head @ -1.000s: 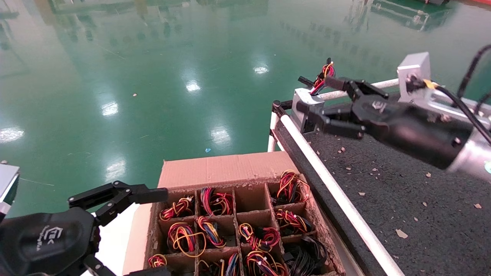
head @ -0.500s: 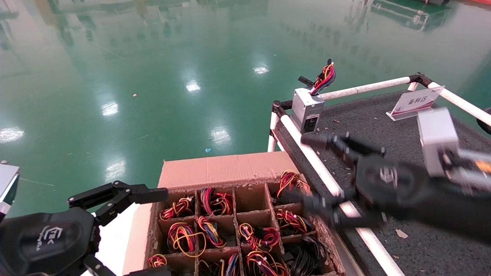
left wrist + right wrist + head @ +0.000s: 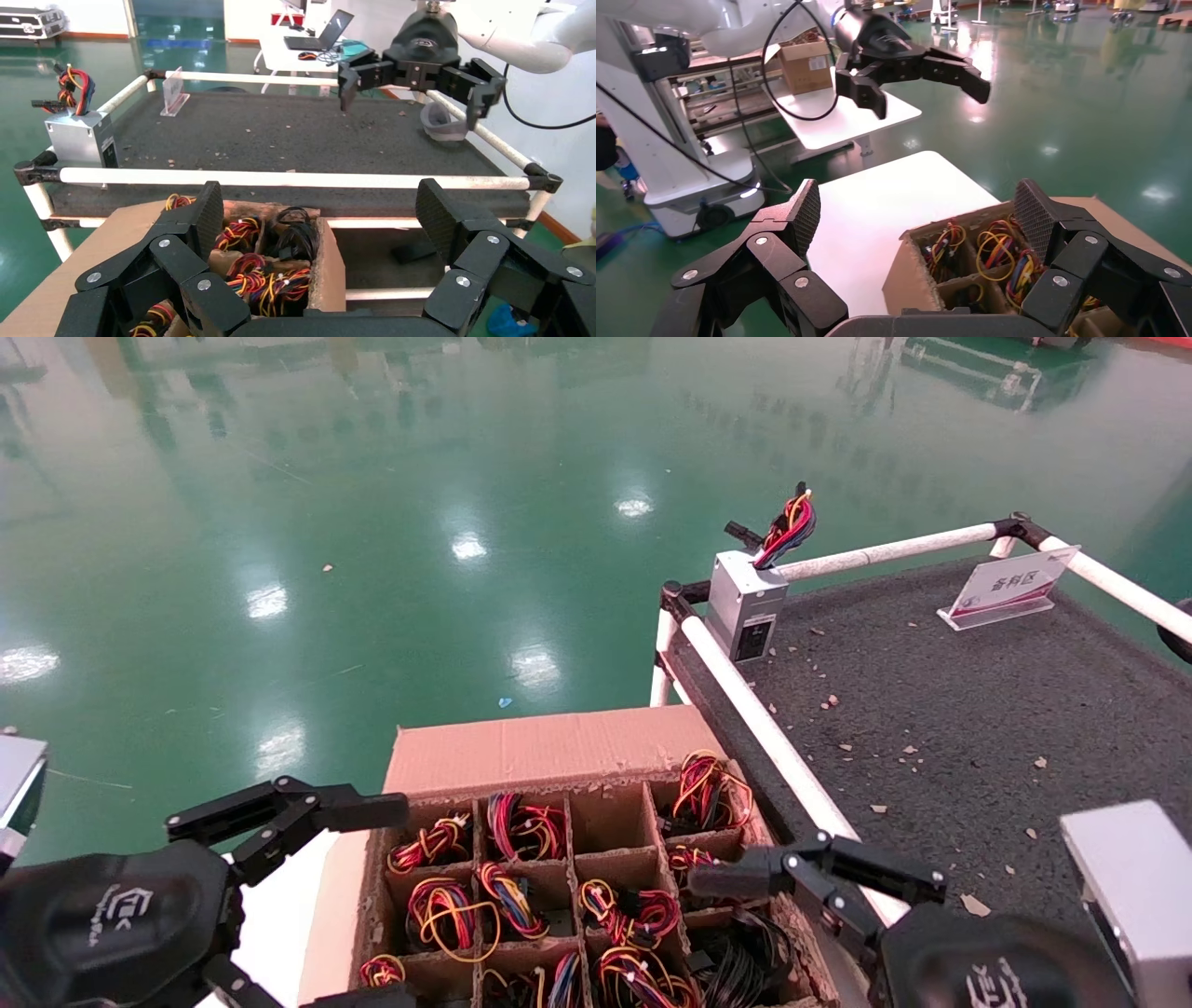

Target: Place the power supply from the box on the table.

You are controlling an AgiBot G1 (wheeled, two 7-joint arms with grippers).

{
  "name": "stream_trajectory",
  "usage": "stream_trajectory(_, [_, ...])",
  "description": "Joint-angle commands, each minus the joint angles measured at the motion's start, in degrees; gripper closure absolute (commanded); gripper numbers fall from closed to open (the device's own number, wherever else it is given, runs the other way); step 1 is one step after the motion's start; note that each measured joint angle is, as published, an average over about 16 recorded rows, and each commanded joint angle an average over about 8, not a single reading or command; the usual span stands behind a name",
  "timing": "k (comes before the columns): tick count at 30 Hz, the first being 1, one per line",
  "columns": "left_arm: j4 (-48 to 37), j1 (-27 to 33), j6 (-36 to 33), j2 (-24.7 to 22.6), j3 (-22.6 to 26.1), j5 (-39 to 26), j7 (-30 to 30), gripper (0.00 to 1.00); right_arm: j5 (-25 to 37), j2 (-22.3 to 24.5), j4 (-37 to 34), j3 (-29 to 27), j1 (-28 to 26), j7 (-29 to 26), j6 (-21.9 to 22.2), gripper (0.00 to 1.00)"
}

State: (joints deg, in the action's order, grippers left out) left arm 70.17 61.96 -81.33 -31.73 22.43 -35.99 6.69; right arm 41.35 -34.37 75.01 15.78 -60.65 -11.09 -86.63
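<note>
The power supply (image 3: 745, 603) stands upright on the table (image 3: 941, 710) at its far left corner, its coloured wires sticking up; the left wrist view shows the power supply (image 3: 77, 137) there too. No gripper touches it. The box (image 3: 535, 747) sits below the table's left pipe, its cells full of wire bundles. My right gripper (image 3: 736, 896) hovers open and empty over the box's right edge. In its own view the right gripper (image 3: 919, 210) spans a box corner (image 3: 905, 281). My left gripper (image 3: 386, 905) hangs open and empty at the box's left side.
White pipes (image 3: 773, 738) edge the table. A small white sign (image 3: 1010, 589) stands at the table's far right. A white side table (image 3: 877, 203) lies left of the box. Green floor surrounds everything.
My right gripper has drawn back from the power supply at the table's far corner, down and toward me, to the box's right edge. The power supply stays put. The left arm has not moved.
</note>
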Motion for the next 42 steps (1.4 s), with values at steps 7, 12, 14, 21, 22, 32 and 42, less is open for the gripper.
stream_trajectory(7, [0.0,0.0,0.0,0.0,0.0,0.0,0.0,0.00,0.1,-0.1,-0.4,0.0,-0.2,0.1,0.2,0.00])
stream_trajectory(12, [0.0,0.0,0.0,0.0,0.0,0.0,0.0,0.00,0.2,-0.3,-0.8,0.1,-0.5,0.2,0.5,0.00])
stream_trajectory(14, [0.0,0.0,0.0,0.0,0.0,0.0,0.0,0.00,0.3,-0.4,-0.9,0.1,-0.5,0.2,0.6,0.00])
stream_trajectory(21, [0.0,0.0,0.0,0.0,0.0,0.0,0.0,0.00,0.4,-0.5,-1.2,0.2,-0.8,0.3,0.8,0.00])
stream_trajectory(22, [0.0,0.0,0.0,0.0,0.0,0.0,0.0,0.00,0.4,-0.6,-1.3,0.2,-0.8,0.3,0.8,0.00])
stream_trajectory(32, [0.0,0.0,0.0,0.0,0.0,0.0,0.0,0.00,0.5,-0.6,-1.5,0.2,-0.9,0.4,1.0,0.00])
stream_trajectory(42, [0.0,0.0,0.0,0.0,0.0,0.0,0.0,0.00,0.5,-0.7,-1.6,0.3,-1.0,0.4,1.0,0.00])
